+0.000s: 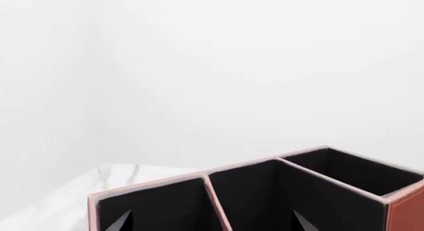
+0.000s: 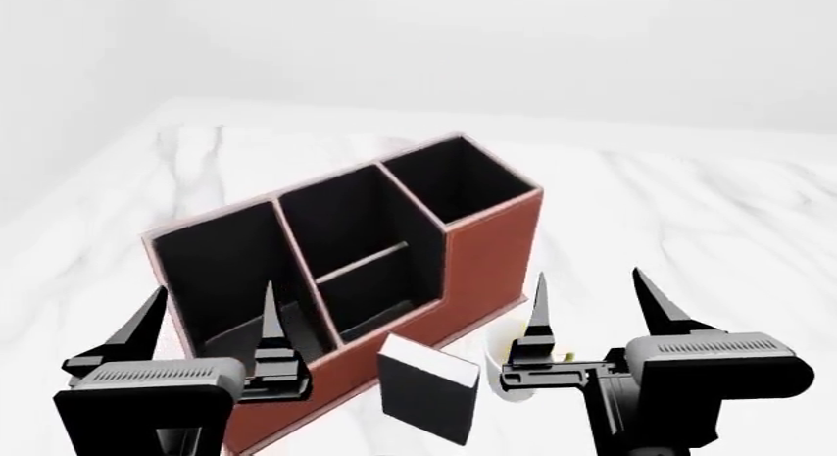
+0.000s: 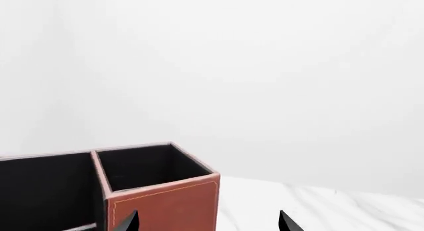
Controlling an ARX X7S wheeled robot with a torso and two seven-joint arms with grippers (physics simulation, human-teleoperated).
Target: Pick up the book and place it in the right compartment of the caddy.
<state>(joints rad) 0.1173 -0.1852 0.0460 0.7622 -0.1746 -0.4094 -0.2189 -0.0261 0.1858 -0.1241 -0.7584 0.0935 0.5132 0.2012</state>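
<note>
Book stands upright near the counter's front edge, just before the caddy's front wall, beside the mug. Both claws, left and right, hang apart and empty, likely pre-grasp. Right compartment, at the caddy's far end, is clear for a top drop-in.

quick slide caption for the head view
Both open grippers hover before the caddy; the book stands on the marble table beside it.

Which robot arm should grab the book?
Probably the right. The right gripper hangs open nearer the book, beside the mug. The left gripper is open too, over the caddy.
</note>
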